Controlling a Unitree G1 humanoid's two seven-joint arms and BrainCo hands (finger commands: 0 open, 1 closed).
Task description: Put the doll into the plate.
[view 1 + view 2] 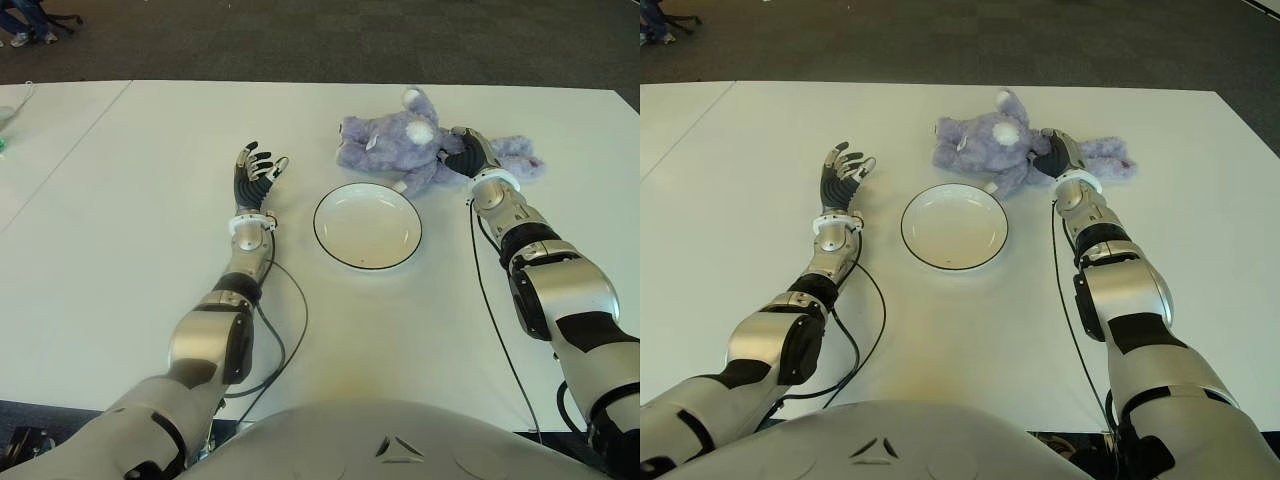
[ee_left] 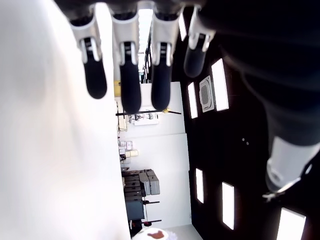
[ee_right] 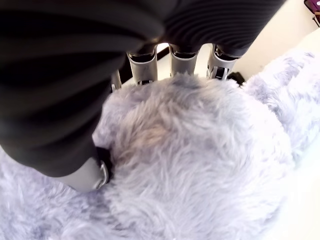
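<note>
A fluffy lilac doll [image 1: 395,140] lies on the white table [image 1: 140,250], just beyond the right side of a white plate [image 1: 367,228] with a dark rim. My right hand [image 1: 462,155] is on the doll's middle. In the right wrist view its fingers [image 3: 143,67] curl over the fur [image 3: 200,165] and the thumb presses into it, so the hand is shut on the doll. The doll still lies on the table. My left hand [image 1: 255,175] shows left of the plate with its fingers [image 2: 122,75] spread and nothing in them. The plate holds nothing.
Black cables [image 1: 290,330] run along both forearms over the table. A seam [image 1: 70,150] splits the table at the left. Dark carpet [image 1: 300,40] lies past the far edge, with a person's feet [image 1: 25,25] at the far left.
</note>
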